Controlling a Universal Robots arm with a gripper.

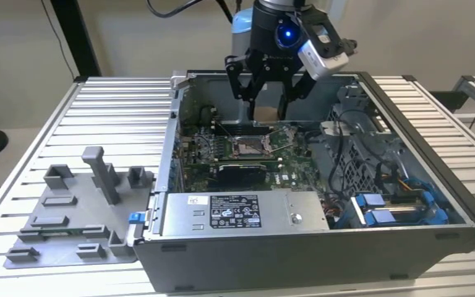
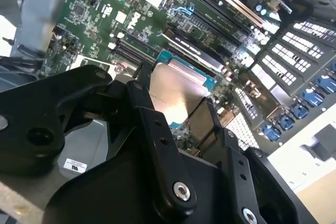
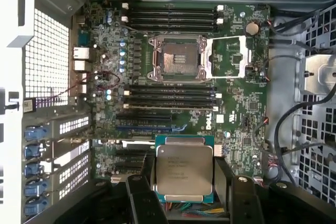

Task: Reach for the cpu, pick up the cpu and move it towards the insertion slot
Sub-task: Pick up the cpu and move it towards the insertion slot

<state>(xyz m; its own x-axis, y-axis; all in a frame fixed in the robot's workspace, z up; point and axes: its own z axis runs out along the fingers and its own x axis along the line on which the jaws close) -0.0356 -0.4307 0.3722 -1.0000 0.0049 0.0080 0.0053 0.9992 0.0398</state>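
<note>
We see the gripper (image 1: 268, 105) closed narrowly on the cpu (image 3: 184, 170), one finger (image 3: 140, 199) pressed against each edge. Below and ahead of it lies the insertion slot (image 3: 177, 59), well apart.

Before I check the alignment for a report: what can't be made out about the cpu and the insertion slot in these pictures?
- Exterior view: the cpu is a tan sliver; its face is turned away between the gripper links.
- First wrist view: the cpu's side edges are covered by the fingers; the contacts of the insertion slot are too small.
- Second wrist view: the cpu blocks the board behind it.
</note>
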